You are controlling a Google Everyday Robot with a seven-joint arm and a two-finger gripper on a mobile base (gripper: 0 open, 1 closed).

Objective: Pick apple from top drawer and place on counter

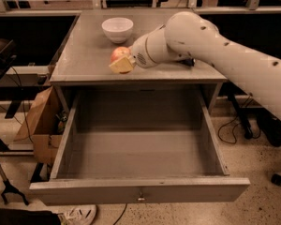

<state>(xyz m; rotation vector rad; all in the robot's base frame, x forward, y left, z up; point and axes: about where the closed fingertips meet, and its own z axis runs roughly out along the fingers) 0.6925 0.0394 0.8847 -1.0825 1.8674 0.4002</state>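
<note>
The red-orange apple (119, 54) is held in my gripper (122, 61), which is shut on it just above the front part of the grey counter (84, 60). One tan fingertip (122, 65) shows in front of the apple. My white arm (210, 46) reaches in from the right across the counter. The top drawer (140, 191) is pulled fully open below the counter; its inside shows nothing in it, and its front panel carries a small metal knob (140, 197).
A white bowl (117, 29) stands at the back of the counter. A dark item (189, 61) peeks from behind my arm. A cardboard box (40, 125) sits on the floor left of the cabinet. Cables and chair legs lie around.
</note>
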